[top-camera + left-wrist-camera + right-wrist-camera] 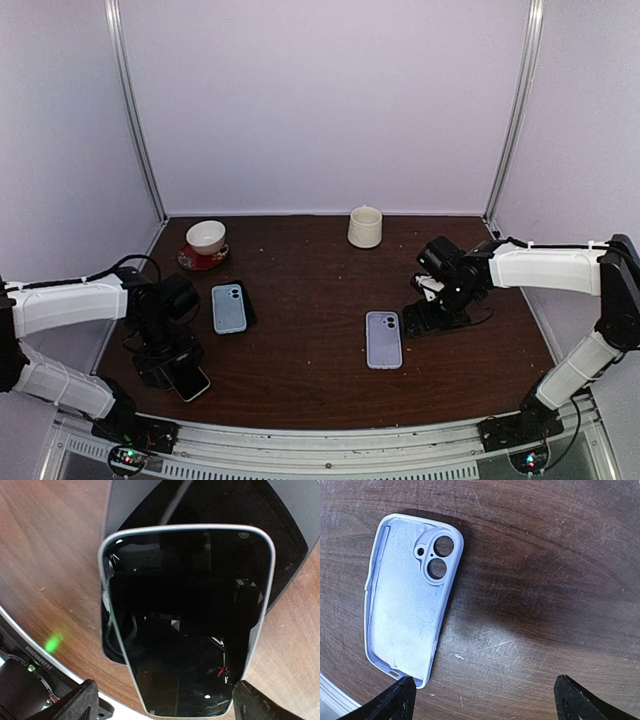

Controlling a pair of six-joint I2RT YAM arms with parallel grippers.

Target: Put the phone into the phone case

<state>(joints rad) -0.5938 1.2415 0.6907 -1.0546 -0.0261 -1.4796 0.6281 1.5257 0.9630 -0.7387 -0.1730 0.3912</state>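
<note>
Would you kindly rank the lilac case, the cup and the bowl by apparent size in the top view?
1. The lilac case, clearly largest.
2. The cup and the bowl look about alike, so I leave them unranked; both also stand farther from the camera than the case.

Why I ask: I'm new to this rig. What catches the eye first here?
The phone, glossy black screen up, fills the left wrist view, its near end between the fingers of the open left gripper. Ahead of the open right gripper, the empty lavender phone case lies inside up on the dark wooden table.
</note>
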